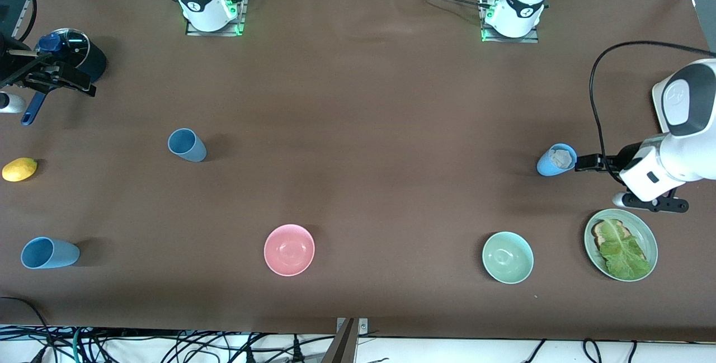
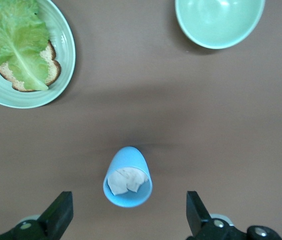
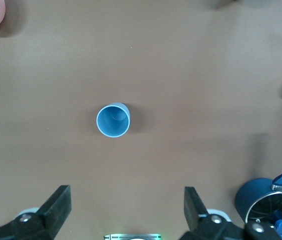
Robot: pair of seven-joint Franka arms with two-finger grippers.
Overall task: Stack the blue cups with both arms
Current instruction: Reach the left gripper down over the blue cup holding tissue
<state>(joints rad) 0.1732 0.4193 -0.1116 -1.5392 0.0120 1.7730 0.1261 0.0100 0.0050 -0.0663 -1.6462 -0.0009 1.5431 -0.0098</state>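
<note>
Nothing is stacked yet: the light blue cup [image 1: 556, 160] stands under the spread left gripper [image 2: 130, 216], and the slate-blue cup [image 1: 187, 145] stands near the spread, empty right gripper [image 3: 126, 212].

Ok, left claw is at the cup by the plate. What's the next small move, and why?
Probably lower the left claw until its open fingers straddle the cup, then close. The cup sits well below the fingers, centred between them, not yet gripped. Note the white wad inside it. The right claw, open, waits near the pot.
</note>
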